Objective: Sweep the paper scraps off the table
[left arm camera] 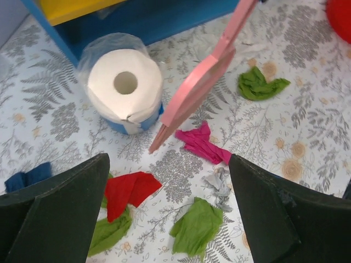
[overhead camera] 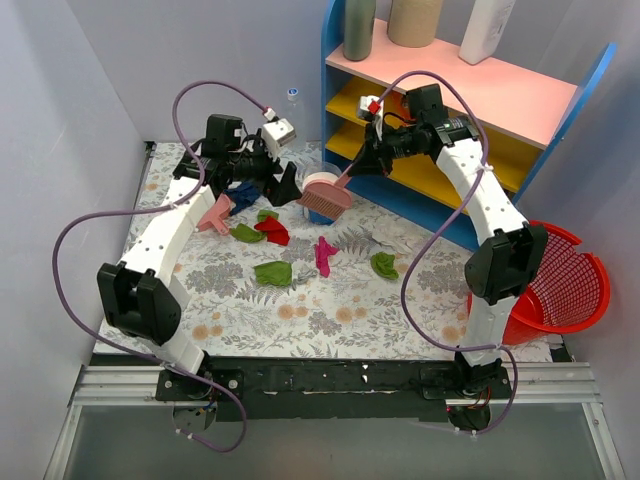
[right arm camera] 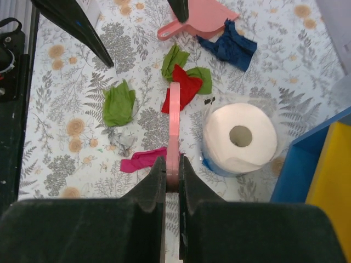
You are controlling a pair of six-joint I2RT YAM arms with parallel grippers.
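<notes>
Right fingers (right arm camera: pixel 148 189) pinch the pink brush (right arm camera: pixel 174 120) handle; left fingers (left arm camera: pixel 55 213) spread wide, empty, above paper scraps (left arm camera: pixel 196 227).

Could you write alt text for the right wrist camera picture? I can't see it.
A robot gripper clamps the handle of a pink brush, seen edge-on above a flowered table. Around it lie crumpled paper scraps in green, red, magenta, blue and grey, with a paper roll to the right and a pink dustpan beyond.

Crumpled matt paper scraps (left arm camera: pixel 196 226) — printed cloth table (left arm camera: pixel 307 126) — smooth plastic brush (left arm camera: pixel 203 87).
</notes>
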